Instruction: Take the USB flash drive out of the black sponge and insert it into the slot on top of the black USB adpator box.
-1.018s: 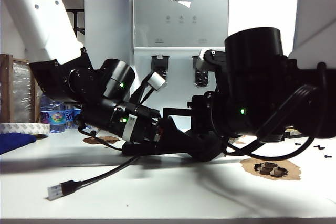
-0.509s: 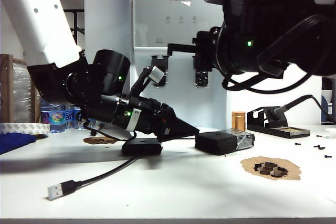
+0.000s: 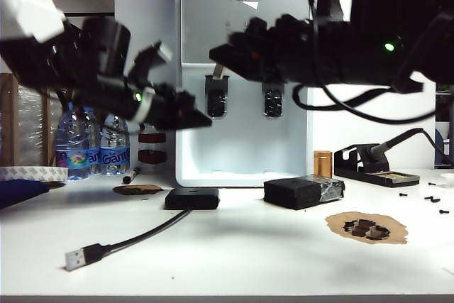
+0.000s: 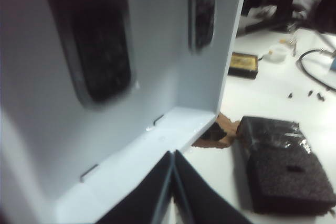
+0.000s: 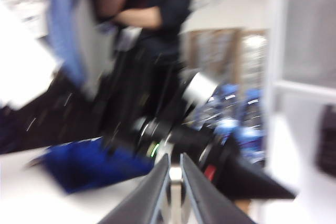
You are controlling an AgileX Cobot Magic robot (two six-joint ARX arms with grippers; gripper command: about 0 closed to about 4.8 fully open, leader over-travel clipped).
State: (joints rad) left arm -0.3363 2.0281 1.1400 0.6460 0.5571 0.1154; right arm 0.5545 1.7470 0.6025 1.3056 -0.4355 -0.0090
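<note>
Cable plug: silver end of the black cable, nearest the table's front edge, well below and in front of both sets of jaws.
Black USB adpator box: flat on the white table, directly below the left gripper's jaws and well apart from them; its slot is too small to make out.
Black sponge: just to the right of the box, not touching it; below the right gripper's jaws. In the left wrist view it lies ahead of the jaws and to one side, a small rectangular hole in its top face.
USB flash drive: held in the right gripper's jaws, its small silver plug showing just below them.
Left gripper: raised above the table, jaws pressed together with nothing seen between them.
Right gripper: higher, reaching across toward the left; jaws nearly together, only a thin gap, the flash drive between them.
Water dispenser: white, farthest back, behind both grippers.
</note>
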